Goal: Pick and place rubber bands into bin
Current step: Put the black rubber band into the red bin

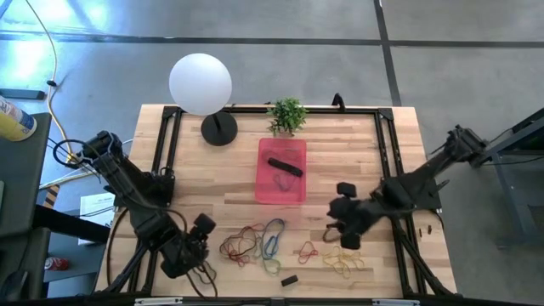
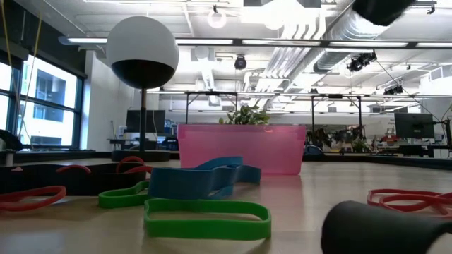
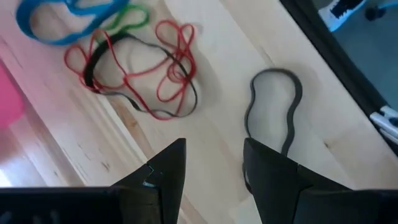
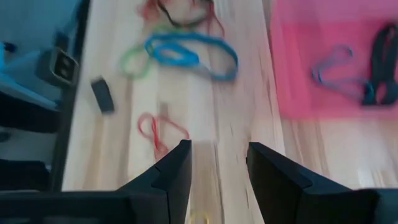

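Hovering over the front of the table [image 1: 357,144], the right gripper [image 4: 217,163] held its two fingers apart with nothing between them. Just ahead of its tips lay a small red band [image 4: 160,132], its length running roughly along the line of the fingers. Farther on, a blue band [image 4: 193,53] stretched crosswise to the fingers, with a green loop [image 4: 134,63] touching one end. Off to one side stood the pink bin [image 4: 311,68], its long axis pointing away from the gripper, with a pale blue band [image 4: 339,65] and a dark object [image 4: 384,53] inside.

The left gripper [image 3: 214,163] hung near the table's front left corner, fingers also apart and empty. A black band [image 3: 273,102] lay just past one fingertip, stretched lengthwise away from it. Beyond were tangled red bands [image 3: 155,71] crossed by a dark one.
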